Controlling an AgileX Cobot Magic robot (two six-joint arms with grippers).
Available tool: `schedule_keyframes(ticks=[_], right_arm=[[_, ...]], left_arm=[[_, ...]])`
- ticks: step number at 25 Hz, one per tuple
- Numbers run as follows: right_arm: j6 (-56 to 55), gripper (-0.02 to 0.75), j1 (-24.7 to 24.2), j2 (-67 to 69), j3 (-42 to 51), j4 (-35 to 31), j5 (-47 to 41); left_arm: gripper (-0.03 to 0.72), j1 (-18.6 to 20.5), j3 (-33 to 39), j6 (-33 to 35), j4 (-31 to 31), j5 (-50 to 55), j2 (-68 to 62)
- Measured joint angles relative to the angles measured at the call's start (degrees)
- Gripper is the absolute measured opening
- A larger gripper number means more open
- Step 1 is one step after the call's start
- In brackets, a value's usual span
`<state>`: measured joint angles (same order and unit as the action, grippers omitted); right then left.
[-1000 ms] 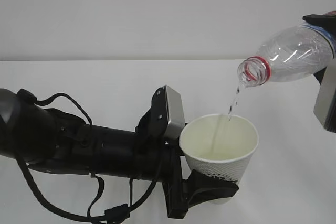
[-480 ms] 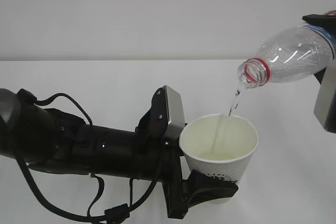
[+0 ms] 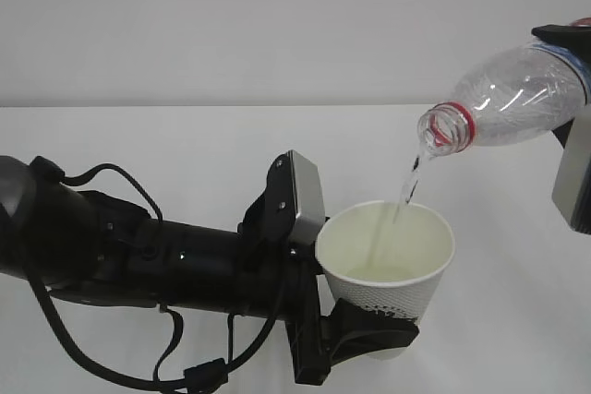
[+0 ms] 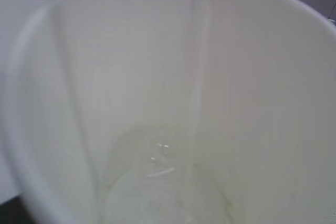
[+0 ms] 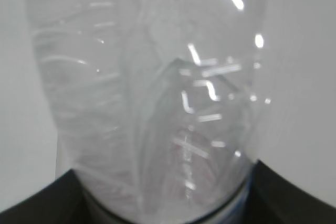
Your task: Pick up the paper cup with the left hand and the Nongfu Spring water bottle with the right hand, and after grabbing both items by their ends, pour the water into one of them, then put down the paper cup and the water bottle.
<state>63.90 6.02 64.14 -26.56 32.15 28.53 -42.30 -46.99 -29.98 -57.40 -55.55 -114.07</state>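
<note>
Left hand clamps the paper cup low on its body, upright, above the table. Right hand grips the Nongfu Spring water bottle, tilted mouth-down; thin water stream falls into the cup, shallow pool inside.

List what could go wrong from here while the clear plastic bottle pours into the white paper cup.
1. The thin stream of water falls from the clear ribbed plastic bottle near the far right rim of the white paper cup; a small drift of either arm could send it onto the white table.
2. The left gripper holds the cup low, near its base; squeezing as it fills may buckle the paper wall.
3. The right gripper holds the tilted bottle by its far end, mostly out of frame; it might slip.
</note>
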Motion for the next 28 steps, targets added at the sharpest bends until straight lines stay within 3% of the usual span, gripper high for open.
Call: schedule_keyframes(ticks=[28], right_arm=[[0.2,0.426,0.0,0.0,0.0,0.0,0.3]], left_arm=[[0.545,0.0,0.0,0.0,0.0,0.0,0.0]])
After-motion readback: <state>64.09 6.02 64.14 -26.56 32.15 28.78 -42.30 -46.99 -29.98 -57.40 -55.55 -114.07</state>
